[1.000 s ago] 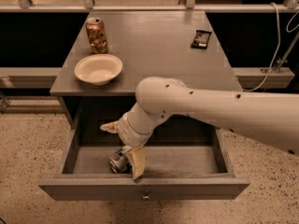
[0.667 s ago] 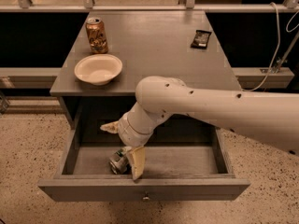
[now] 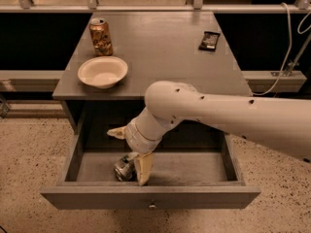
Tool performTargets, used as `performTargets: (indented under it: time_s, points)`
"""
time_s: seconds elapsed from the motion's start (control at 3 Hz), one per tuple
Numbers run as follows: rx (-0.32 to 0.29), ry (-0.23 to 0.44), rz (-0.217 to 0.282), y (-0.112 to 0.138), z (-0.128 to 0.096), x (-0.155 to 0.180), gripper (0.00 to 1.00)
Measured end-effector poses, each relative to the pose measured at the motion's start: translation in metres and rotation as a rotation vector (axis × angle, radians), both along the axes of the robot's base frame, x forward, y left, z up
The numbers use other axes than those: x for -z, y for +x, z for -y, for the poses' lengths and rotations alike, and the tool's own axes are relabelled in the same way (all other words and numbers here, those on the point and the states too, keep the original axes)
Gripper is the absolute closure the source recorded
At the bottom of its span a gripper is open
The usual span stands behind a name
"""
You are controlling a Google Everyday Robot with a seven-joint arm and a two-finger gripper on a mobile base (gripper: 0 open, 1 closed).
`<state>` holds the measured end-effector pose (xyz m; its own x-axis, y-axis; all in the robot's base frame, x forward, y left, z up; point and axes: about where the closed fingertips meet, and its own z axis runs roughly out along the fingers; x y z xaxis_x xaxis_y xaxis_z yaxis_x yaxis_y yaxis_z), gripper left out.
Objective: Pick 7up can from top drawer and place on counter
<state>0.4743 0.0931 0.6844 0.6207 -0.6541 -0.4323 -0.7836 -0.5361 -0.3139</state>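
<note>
The 7up can (image 3: 124, 168), silvery with a dented body, lies on its side on the floor of the open top drawer (image 3: 194, 167), near the front left. My gripper (image 3: 129, 156) reaches down into the drawer right over the can. It is open: one finger (image 3: 117, 132) points left above the can, and the other finger (image 3: 143, 169) points down against the can's right side. The can rests on the drawer floor. The grey counter (image 3: 160, 47) is above the drawer. My arm hides part of the drawer's back.
On the counter stand an orange-gold can (image 3: 101, 36) at the back left, a cream bowl (image 3: 102, 72) near the front left, and a dark snack packet (image 3: 209, 40) at the right. The drawer front carries a small knob (image 3: 152, 206). Speckled floor surrounds the cabinet.
</note>
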Motion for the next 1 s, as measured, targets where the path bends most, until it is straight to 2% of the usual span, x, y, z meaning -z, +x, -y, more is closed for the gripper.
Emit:
performTargets:
  time_s: [0.33,0.67,1.0]
  points:
    - [0.021,0.045,0.028,0.006,0.011,-0.002,0.18]
    - [0.035,0.023,0.061,0.015,0.030,-0.011,0.21]
    - [0.031,-0.013,0.065,0.017,0.041,-0.012,0.21]
